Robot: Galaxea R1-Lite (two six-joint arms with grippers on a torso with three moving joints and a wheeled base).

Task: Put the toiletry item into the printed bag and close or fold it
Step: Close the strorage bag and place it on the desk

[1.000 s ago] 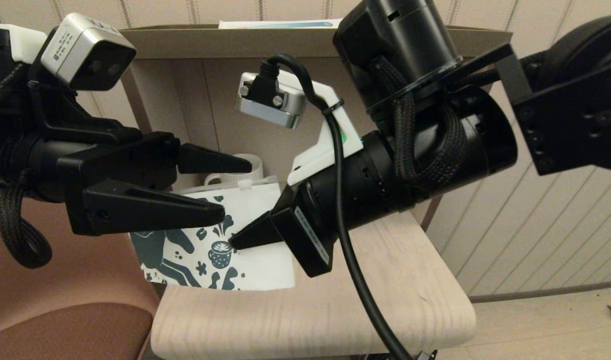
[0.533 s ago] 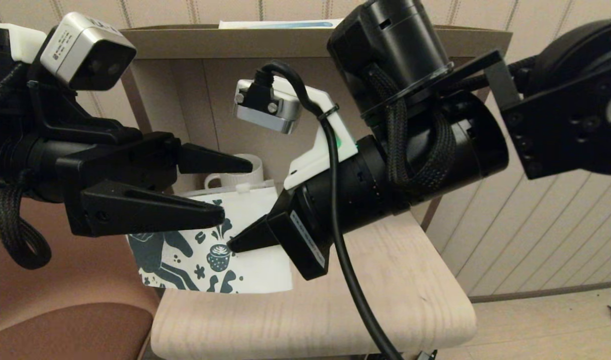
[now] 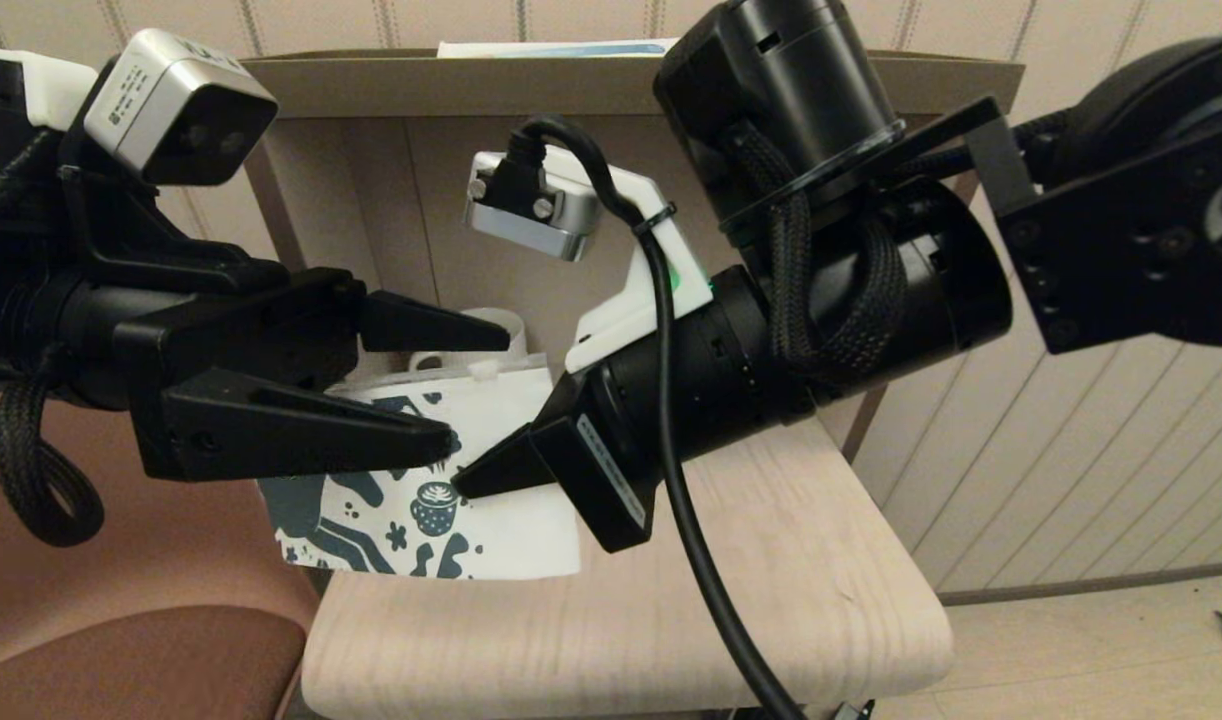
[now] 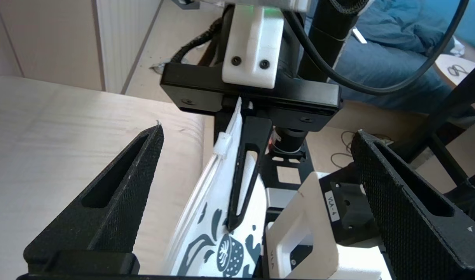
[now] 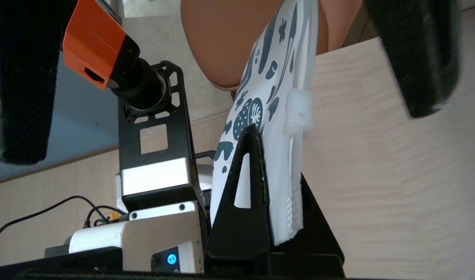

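Printed bag (image 3: 491, 520) stayed in place | right pincer (image 3: 458, 487) clamps it | left pincer (image 3: 476, 385) wide, empty

A small white label (image 4: 332, 205) on a black block in the left wrist view reads "VLA-4".

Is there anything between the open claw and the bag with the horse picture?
No, nothing visible is in the way. The left claw is open, with only air between its fingers and the printed bag. The right claw is shut on the bag, holding it up over the wooden table. The little tube can't be seen.
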